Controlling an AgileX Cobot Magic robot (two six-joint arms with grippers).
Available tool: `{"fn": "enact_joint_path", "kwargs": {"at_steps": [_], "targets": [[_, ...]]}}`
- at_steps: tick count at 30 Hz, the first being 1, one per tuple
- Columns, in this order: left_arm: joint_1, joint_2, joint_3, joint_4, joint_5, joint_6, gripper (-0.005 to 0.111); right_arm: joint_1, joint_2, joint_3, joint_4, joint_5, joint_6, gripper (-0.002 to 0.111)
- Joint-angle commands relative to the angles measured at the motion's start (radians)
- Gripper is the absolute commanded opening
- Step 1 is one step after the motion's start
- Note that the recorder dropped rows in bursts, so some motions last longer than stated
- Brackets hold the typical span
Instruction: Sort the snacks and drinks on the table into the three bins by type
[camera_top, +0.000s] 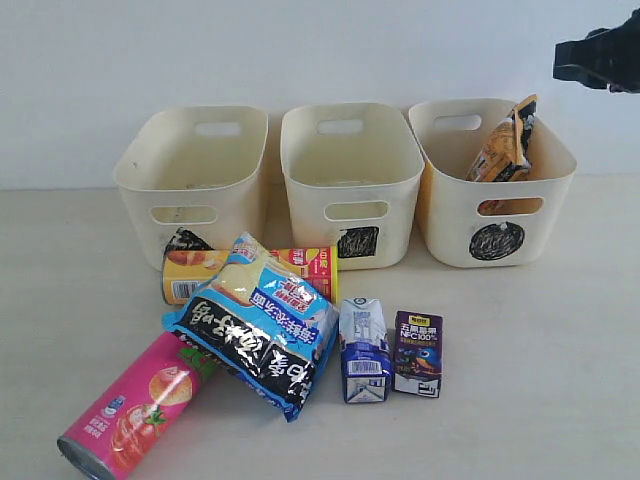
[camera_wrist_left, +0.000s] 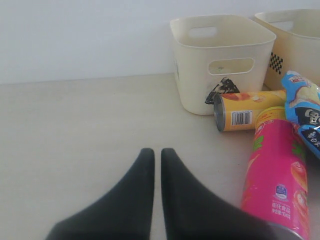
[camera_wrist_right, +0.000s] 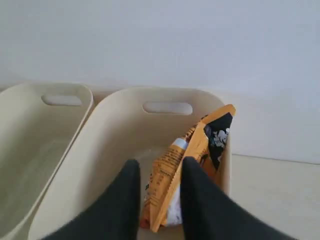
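Right pincer (camera_wrist_right: 161, 164) partly blocks orange bag (camera_wrist_right: 197, 142) in bin (camera_wrist_right: 117, 131).

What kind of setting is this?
Probably a lab test bench, not a home or shop: a bare white wall, a plain beige table, and three identical cream bins hand-marked with black shapes, snacks staged in front.

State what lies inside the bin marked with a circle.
An orange bag stands tilted inside the circle bin, poking above its rim. The floor beneath the bag is hidden.
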Motion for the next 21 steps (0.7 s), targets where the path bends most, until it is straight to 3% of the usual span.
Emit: {"fn": "enact_joint_path", "kwargs": {"at_steps": [1, 5, 7, 8, 12, 16, 21], "targets": [[0.003, -0.004, 0.004, -0.004, -0.005, -0.013, 0.004, -0.003, -0.05, -0.007, -0.249, 0.04, 0.169, 0.0], [0.003, -0.004, 0.004, -0.004, -0.005, -0.013, 0.004, 0.008, -0.093, -0.007, -0.44, 0.102, 0.288, 0.0], [0.003, -0.004, 0.004, -0.004, -0.005, -0.013, 0.004, 0.034, -0.115, -0.007, -0.609, 0.116, 0.406, 0.0], [0.003, -0.004, 0.004, -0.004, -0.005, -0.013, 0.004, 0.065, -0.134, -0.007, -0.794, 0.127, 0.533, 0.0], [0.003, -0.004, 0.004, -0.004, -0.007, -0.013, 0.004, 0.142, -0.178, -0.007, -1.115, 0.173, 0.781, 0.0], [0.003, -0.004, 0.004, -0.004, -0.007, -0.013, 0.004, 0.228, -0.232, -0.002, -1.237, 0.287, 0.935, 0.0], [0.003, -0.004, 0.004, -0.004, -0.007, -0.013, 0.004, 0.358, -0.288, 0.099, -1.239, 0.248, 0.943, 0.0]]}}
